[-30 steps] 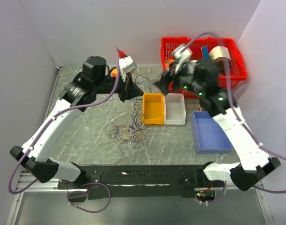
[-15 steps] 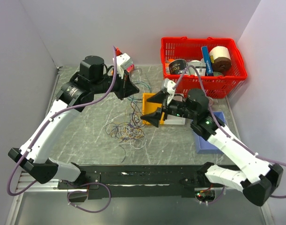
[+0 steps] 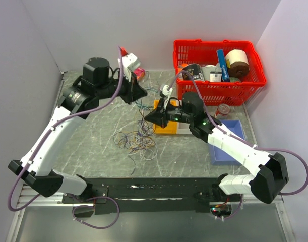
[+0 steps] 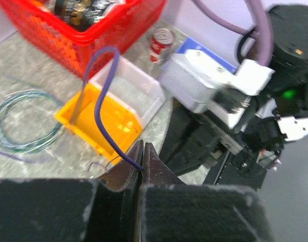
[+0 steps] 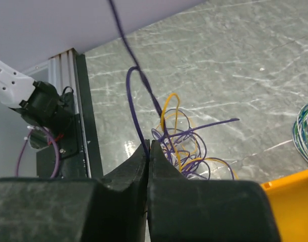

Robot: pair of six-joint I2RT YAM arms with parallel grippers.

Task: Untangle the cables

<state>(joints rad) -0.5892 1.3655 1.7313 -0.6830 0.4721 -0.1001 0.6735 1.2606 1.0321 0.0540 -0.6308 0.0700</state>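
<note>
Holding rolls point(image 3: 238, 59), box point(image 3: 222, 61): red basket point(image 3: 229, 94) | left gripper point(image 4: 142, 151), right gripper point(image 5: 148, 150): clamping cable point(image 4: 96, 113)

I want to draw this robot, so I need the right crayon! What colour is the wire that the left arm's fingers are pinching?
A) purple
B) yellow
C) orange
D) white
A: in the left wrist view, the left fingers are shut on a purple wire that loops up from their tips.
</note>
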